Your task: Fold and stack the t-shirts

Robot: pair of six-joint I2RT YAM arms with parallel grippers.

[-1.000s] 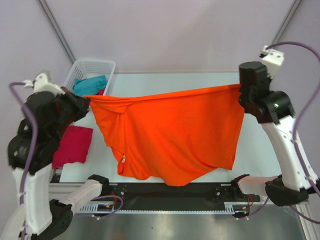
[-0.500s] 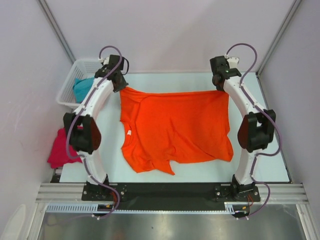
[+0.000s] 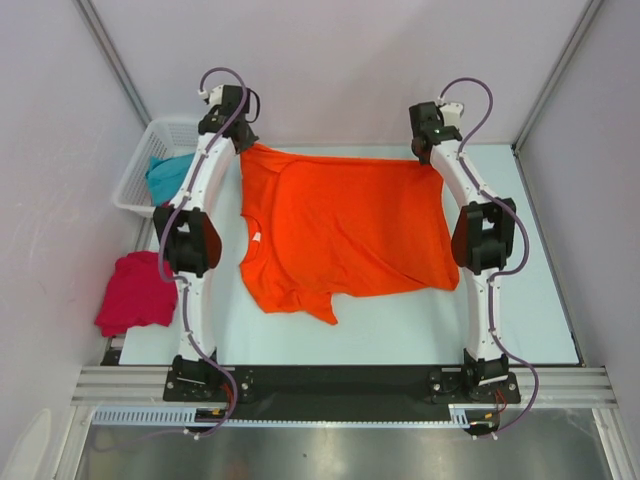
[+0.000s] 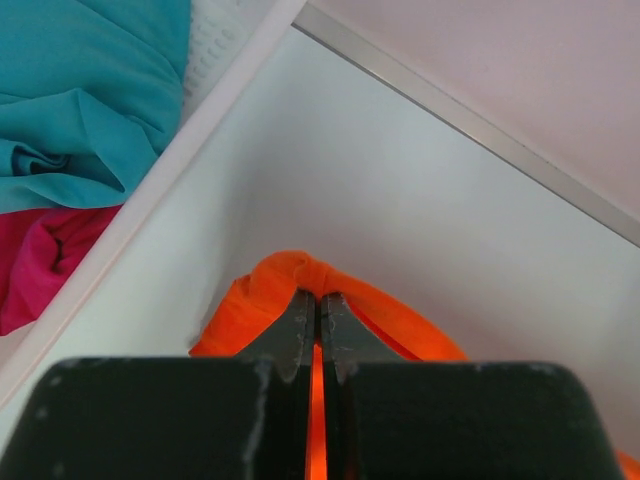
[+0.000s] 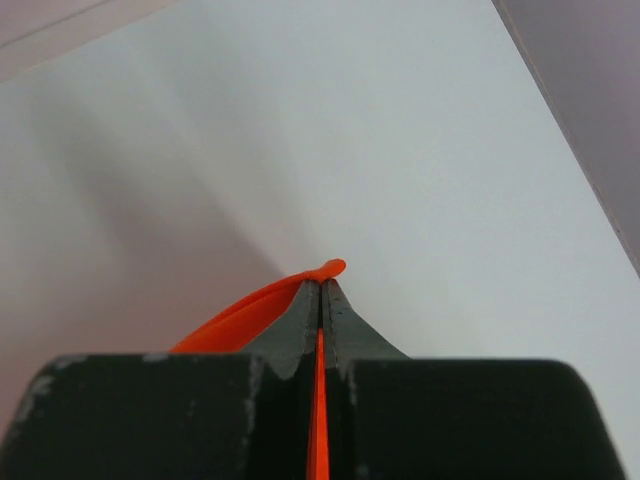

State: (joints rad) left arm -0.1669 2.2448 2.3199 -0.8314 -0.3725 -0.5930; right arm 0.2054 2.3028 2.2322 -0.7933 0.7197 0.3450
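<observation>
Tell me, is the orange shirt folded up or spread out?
Spread out. The orange t-shirt lies nearly flat on the table, far corners pinched by the left gripper and right gripper; its near hem is rumpled.

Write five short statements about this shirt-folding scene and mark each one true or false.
1. The left gripper is shut on a far corner of the orange t-shirt. True.
2. The right gripper is open and holds nothing. False: it is shut on the shirt's other far corner.
3. The teal t-shirt lies in the white basket. True.
4. The orange t-shirt is folded into a neat stack. False: it lies spread across the table, its near edge rumpled.
5. A crimson t-shirt lies at the table's right edge. False: it is at the left edge, nearer than the basket.
</observation>
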